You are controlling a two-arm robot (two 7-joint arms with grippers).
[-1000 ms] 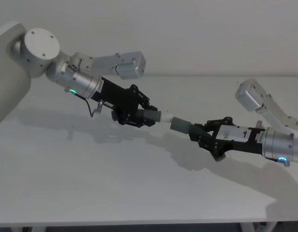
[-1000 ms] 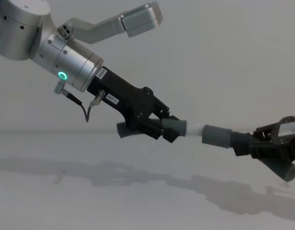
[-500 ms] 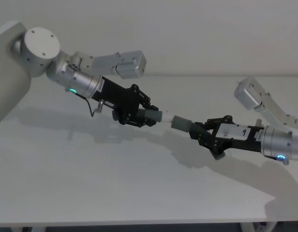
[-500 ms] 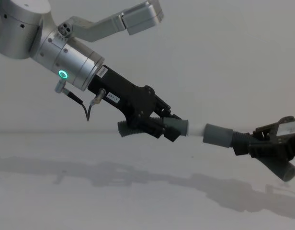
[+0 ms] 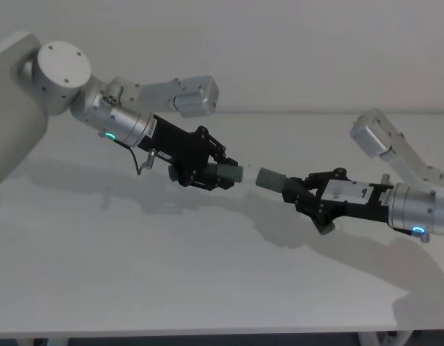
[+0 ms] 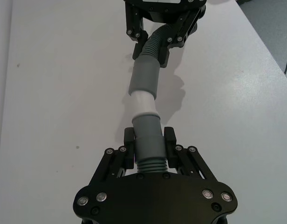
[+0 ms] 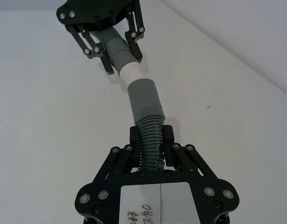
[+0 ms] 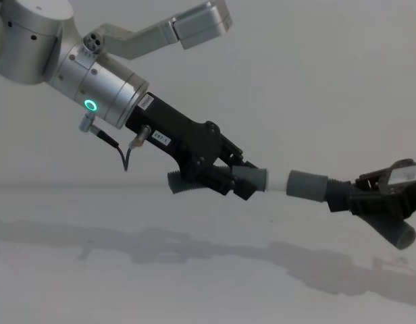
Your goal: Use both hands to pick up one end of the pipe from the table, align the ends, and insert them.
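Above the white table (image 5: pixel 135 267), each hand holds one pipe piece. My left gripper (image 5: pixel 216 173) (image 6: pixel 148 137) is shut on a dark grey piece (image 5: pixel 229 174) whose pale spigot end (image 6: pixel 144 100) (image 8: pixel 276 182) points at the other arm. My right gripper (image 5: pixel 298 193) (image 7: pixel 151 135) is shut on the ribbed part of the second piece (image 7: pixel 150 133), behind its wider grey collar (image 5: pixel 269 178) (image 8: pixel 306 185). The two ends are nearly in line. The spigot's tip meets the collar's mouth; how far in it sits I cannot tell.
Both pieces hang in the air over the middle of the table, casting shadows below. The far table edge meets a plain wall (image 5: pixel 294 50). The table's front edge (image 5: pixel 207 333) runs along the bottom of the head view.
My right gripper has lifted its piece a little, so the collar lines up more closely with the spigot. The left arm has barely moved.
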